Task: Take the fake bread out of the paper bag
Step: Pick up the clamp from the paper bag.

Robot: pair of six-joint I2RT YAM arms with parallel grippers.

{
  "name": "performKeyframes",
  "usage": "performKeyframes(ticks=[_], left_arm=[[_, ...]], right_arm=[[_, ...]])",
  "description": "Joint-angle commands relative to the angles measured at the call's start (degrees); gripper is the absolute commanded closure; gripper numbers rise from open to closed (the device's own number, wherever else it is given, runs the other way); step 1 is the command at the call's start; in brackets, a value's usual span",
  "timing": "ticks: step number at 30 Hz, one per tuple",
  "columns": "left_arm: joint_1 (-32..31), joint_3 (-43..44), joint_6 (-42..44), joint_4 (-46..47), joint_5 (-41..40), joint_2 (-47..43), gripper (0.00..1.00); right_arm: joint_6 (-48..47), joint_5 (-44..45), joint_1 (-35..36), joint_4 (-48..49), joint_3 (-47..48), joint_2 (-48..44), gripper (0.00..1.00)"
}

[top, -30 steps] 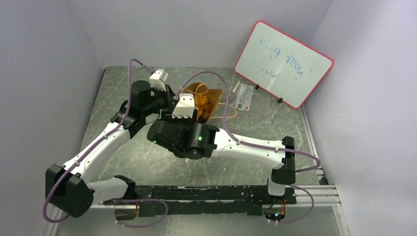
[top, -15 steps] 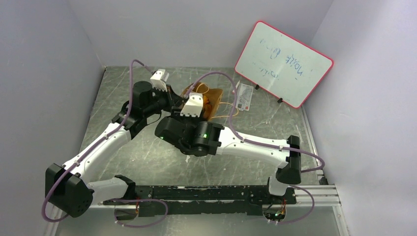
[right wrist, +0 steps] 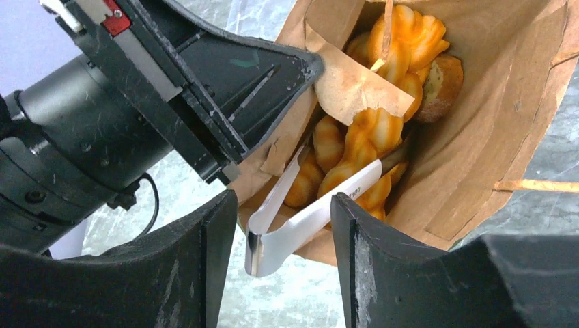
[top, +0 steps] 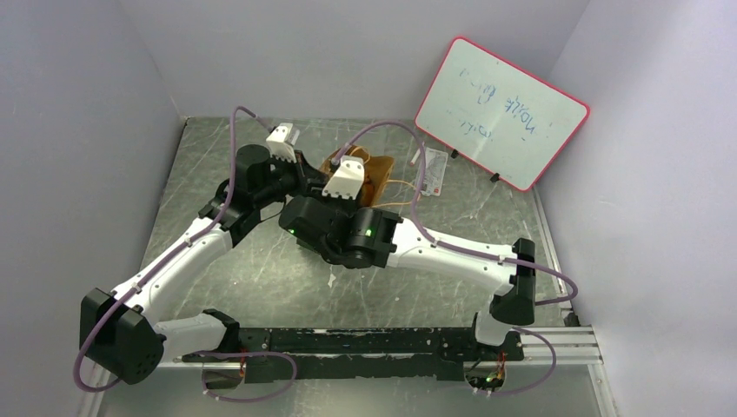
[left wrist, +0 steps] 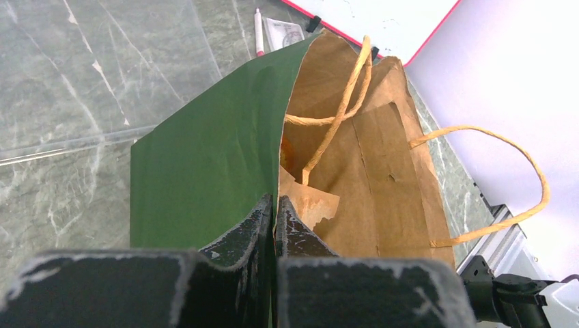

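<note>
Top view: on the grey-green marbled table (top: 287, 295) the dark green, kraft-lined paper bag (top: 380, 172) sits toward 12 o'clock from the arm bases. Both arms converge on its mouth.

Left wrist view: the left gripper (left wrist: 274, 205) is clenched on the bag's side wall at the mouth rim, green face on one side and brown lining on the other. This pins the opening wide. The tan cord handles (left wrist: 341, 96) hang loose across and beside the opening.

Right wrist view: the right gripper (right wrist: 283, 201) hovers just at the mouth with its jaws apart and nothing clamped between them. It is the arm nearer the contents.

The glossy orange-and-tan twisted fake bread (right wrist: 365, 133) lies wholly inside the bag, at 12 to 1 o'clock from the right fingertips. The front loaf's long axis runs roughly from 7 to 1 o'clock, nearly in line with the approach. A browner round bun (right wrist: 442, 76) rests deeper in. A white folded card strip (right wrist: 307, 219) lies at the mouth between the fingers and the nearest loaf, and may obstruct the reach.
</note>
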Motion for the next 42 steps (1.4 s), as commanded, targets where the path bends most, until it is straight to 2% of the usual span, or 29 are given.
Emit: performKeyframes(ticks=[1,7,17,21,27,35,38,42], left_arm=[[-0.82,-0.47,-0.65,3.34,-0.72,-0.76,0.93],[-0.84,-0.72,-0.56,3.34,-1.19,-1.26,0.93],[-1.1,-0.2,-1.18,3.86,-1.76,-0.7,0.93],[-1.27,0.06,-1.22,3.95,-2.05,-0.47,0.93],[-1.53,0.0,-1.01,3.64,-3.1,-0.21,0.93],[-1.5,1.7,0.07,0.87,-5.91,0.27,0.93],[-1.54,2.13,0.72,-0.02,-7.11,0.07,0.93],[-1.54,2.6,1.4,-1.2,-8.1,0.19,0.93]], right_arm=[[-0.08,-0.18,-1.09,1.29,-0.29,0.6,0.44],[0.4,-1.9,-2.55,1.12,-1.24,1.28,0.48],[1.59,-4.37,-4.14,0.15,-3.08,2.2,0.49],[2.46,-4.63,-4.85,-0.57,-4.59,1.64,0.57],[2.87,-3.89,-5.51,-0.51,-6.97,-0.31,0.62],[-0.14,-1.76,-5.36,-1.74,-4.41,-2.93,0.71],[-1.57,-1.74,-5.4,-2.06,-4.08,-4.89,0.79],[-2.37,-2.42,-5.32,-2.08,-5.05,-7.82,0.84]])
